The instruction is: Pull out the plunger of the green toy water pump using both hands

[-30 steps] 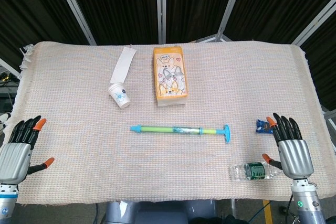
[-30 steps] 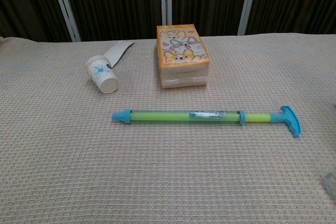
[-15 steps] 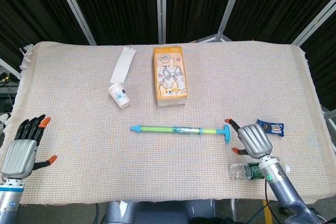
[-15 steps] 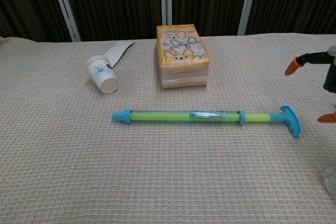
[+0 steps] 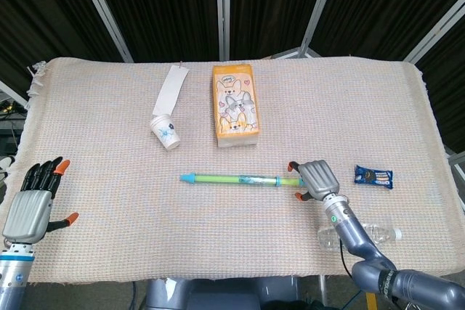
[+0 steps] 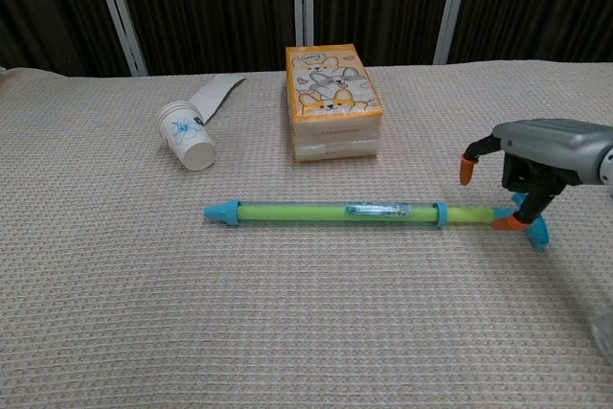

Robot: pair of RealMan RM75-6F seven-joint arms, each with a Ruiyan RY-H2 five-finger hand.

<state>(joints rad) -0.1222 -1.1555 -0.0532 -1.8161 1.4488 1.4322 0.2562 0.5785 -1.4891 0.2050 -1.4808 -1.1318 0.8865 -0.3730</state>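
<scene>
Both of my hands are in view, but only one is near the work. My right hand hangs over the handle end of the green toy water pump, palm down, fingers spread with the blue T-handle beneath them; one orange fingertip sits right at the plunger rod, yet I cannot tell whether it touches, and I grip nothing. My left hand rests apart at the near left edge of the table, fingers spread, empty. The pump lies flat across the middle of the woven cloth, blue nozzle pointing to my left, plunger pushed in. Behind it sit a paper cup stack on its side and an orange tissue pack. A snack packet and a plastic bottle lie near my right arm.
</scene>
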